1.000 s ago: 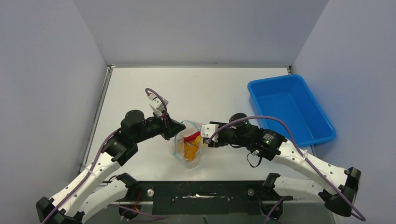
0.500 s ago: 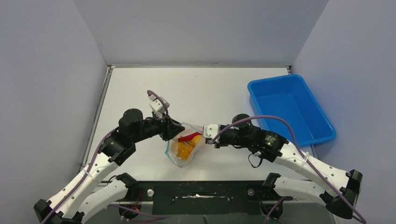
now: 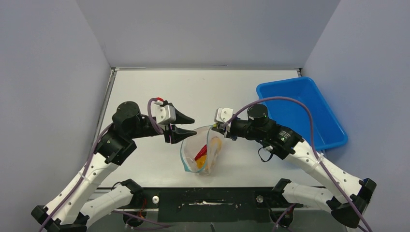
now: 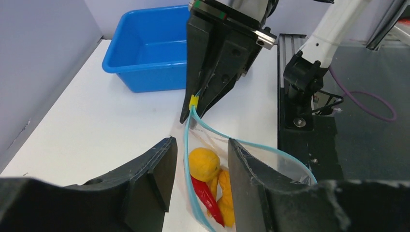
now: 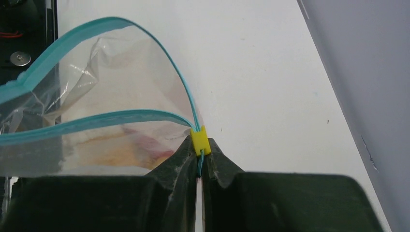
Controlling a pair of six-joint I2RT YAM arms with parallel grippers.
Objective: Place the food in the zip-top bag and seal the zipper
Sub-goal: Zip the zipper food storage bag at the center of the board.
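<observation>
zipper (image 5: 96, 121) pinched by right jaws, seemingly at yellow slider (image 5: 199, 140); left jaws apart.

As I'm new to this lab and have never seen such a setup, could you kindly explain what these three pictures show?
These are two robot arms, each ending in a two-finger gripper. One picture looks down from above and behind them; the other two come from cameras on the wrists, so the dark shapes at the bottom are that arm's own fingers. On the white table are a rigid blue plastic tray and a clear floppy zip-top bag holding toy food, including an orange round fruit and a slim red chili. The right gripper is shut on the bag's light blue-green zipper strip, beside a small yellow slider. The left gripper is open, the bag's mouth lying below and beyond its fingers.
</observation>
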